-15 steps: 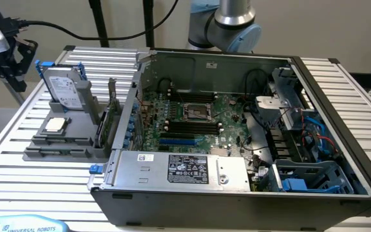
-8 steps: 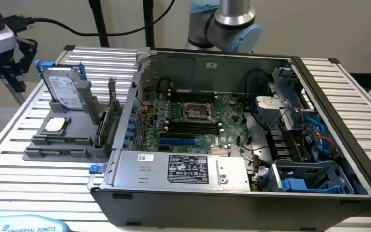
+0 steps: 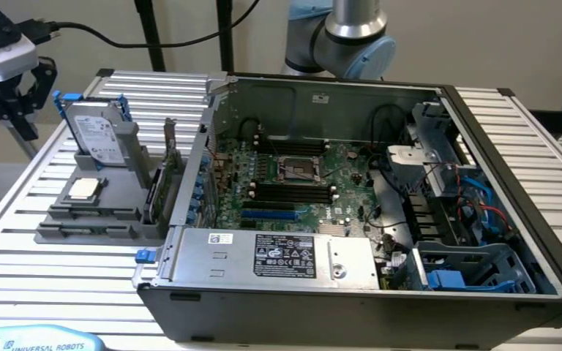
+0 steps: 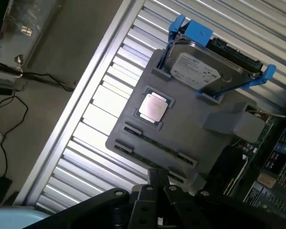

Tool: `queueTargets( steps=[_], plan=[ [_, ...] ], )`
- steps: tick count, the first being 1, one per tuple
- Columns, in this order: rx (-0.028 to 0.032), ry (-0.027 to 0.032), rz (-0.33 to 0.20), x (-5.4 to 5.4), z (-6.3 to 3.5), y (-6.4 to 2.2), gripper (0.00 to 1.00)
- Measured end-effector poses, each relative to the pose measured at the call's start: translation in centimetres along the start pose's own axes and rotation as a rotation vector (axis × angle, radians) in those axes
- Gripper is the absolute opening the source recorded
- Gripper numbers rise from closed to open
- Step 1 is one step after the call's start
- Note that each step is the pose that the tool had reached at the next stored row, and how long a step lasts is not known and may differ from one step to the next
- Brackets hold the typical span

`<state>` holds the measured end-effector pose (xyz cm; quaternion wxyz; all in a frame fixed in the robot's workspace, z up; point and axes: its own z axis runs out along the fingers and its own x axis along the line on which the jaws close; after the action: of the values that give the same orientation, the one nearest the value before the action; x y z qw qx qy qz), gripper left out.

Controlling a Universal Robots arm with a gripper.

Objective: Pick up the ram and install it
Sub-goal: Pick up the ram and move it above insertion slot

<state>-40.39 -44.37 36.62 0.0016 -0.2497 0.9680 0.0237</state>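
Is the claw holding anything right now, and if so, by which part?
Nothing seems to be held. The claw hangs over the edge of the gray holder, and the ram lies in its slot there, untouched.

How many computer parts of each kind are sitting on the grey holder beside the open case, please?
Hard drive: 1
Processor chip: 1
Expansion card: 1
Ram: 2
Total: 5
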Motion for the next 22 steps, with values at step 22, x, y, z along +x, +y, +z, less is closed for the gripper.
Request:
queueTargets(
  steps=[22],
  plan=[
    [-0.0060, 0.0181, -0.401, 0.00, 0.31, -0.01, 0.11]
  ],
)
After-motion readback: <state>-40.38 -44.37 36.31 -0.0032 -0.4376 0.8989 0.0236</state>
